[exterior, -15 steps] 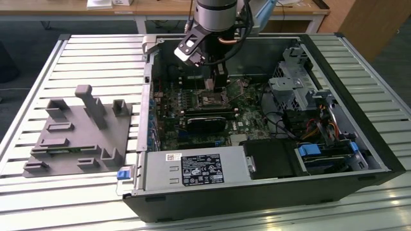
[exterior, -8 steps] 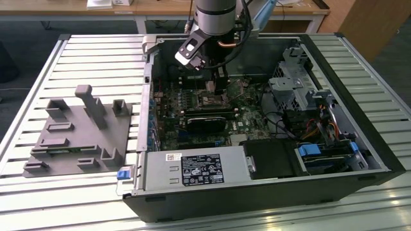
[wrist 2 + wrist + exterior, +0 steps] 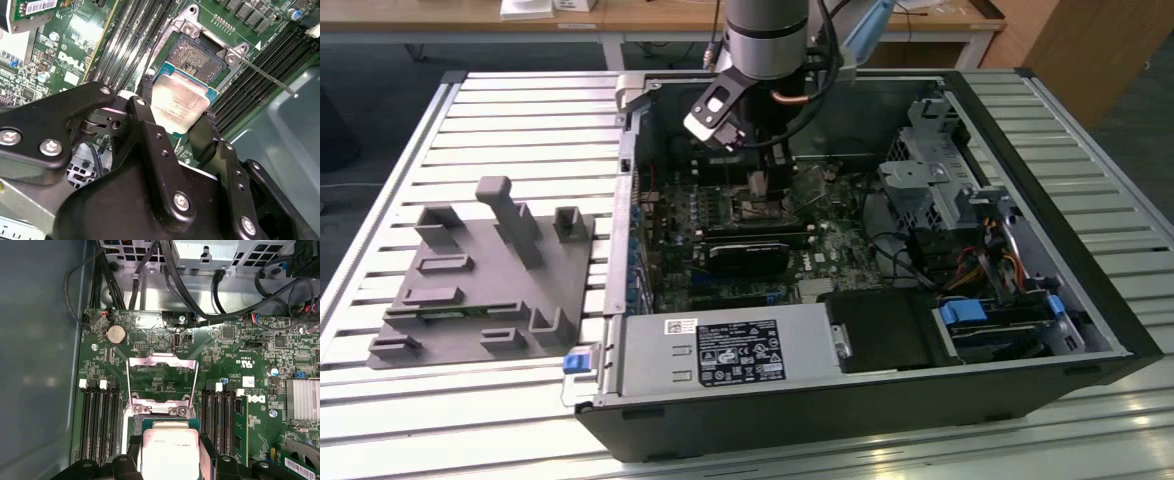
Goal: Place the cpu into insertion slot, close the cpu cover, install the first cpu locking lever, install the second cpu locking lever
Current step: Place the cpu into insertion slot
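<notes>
My gripper [image 3: 176,114] is shut on the cpu [image 3: 181,101], a flat square chip with a dull silver top, pinched by its two opposite edges between the black fingers [image 3: 145,97]. The chip hangs just above the insertion slot [image 3: 201,54], whose dark centre lies bare. In the first wrist view the cpu [image 3: 169,452] sits between the fingers [image 3: 206,447], and the cpu cover [image 3: 161,365] stands swung up behind the socket. A thin locking lever [image 3: 270,79] sticks out to one side, unlatched. In the exterior view the gripper [image 3: 767,178] is low inside the computer case over the motherboard.
Long black memory slots [image 3: 100,410] flank the socket on both sides. A black graphics card [image 3: 750,250], a power supply [image 3: 720,350] and drive cages [image 3: 934,180] crowd the case. A grey fixture [image 3: 480,270] sits on the slatted table at the exterior view's left.
</notes>
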### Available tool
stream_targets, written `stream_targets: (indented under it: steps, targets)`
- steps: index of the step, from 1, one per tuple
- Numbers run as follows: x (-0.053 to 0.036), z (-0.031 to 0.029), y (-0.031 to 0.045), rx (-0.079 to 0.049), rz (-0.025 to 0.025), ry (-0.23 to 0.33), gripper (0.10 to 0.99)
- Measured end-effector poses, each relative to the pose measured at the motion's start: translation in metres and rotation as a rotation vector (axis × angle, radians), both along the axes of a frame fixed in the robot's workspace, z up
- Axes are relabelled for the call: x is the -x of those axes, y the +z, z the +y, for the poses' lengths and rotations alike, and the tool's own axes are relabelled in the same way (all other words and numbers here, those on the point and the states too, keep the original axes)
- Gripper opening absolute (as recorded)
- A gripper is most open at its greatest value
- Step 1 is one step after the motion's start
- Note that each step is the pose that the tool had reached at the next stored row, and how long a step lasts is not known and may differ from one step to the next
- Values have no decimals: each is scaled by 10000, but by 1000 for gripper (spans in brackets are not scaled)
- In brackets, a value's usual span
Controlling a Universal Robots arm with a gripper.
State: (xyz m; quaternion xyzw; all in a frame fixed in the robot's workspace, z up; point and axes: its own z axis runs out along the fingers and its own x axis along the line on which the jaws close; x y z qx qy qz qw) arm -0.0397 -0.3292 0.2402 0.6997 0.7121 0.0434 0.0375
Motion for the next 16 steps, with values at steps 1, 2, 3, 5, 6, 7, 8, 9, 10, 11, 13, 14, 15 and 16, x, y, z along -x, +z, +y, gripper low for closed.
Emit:
stream_targets:
  steps: [1,2,3,5,6,7,8,9,10,11,13,14,15,16]
  targets:
    - [1,1,-7,0,0,0,537]
    - [1,1,-15,-1,0,-1,537]
    - [2,1,-22,0,0,-2,537]
    - [7,1,-37,0,0,-4,537]
    - [10,1,-42,-1,0,-4,537]
    - [17,1,-45,1,0,-3,537]
    - [26,1,-48,1,1,-3,537]
    - [35,1,-51,1,0,-3,537]
    - [43,2,-54,-1,-1,-3,537]
    - [49,3,-57,-2,-1,-4,537]
    - [57,5,-64,-1,-1,-4,537]
    - [60,6,-68,0,0,-4,537]
    - [62,8,-73,-1,0,-4,537]
    - [64,11,-80,0,0,-4,537]
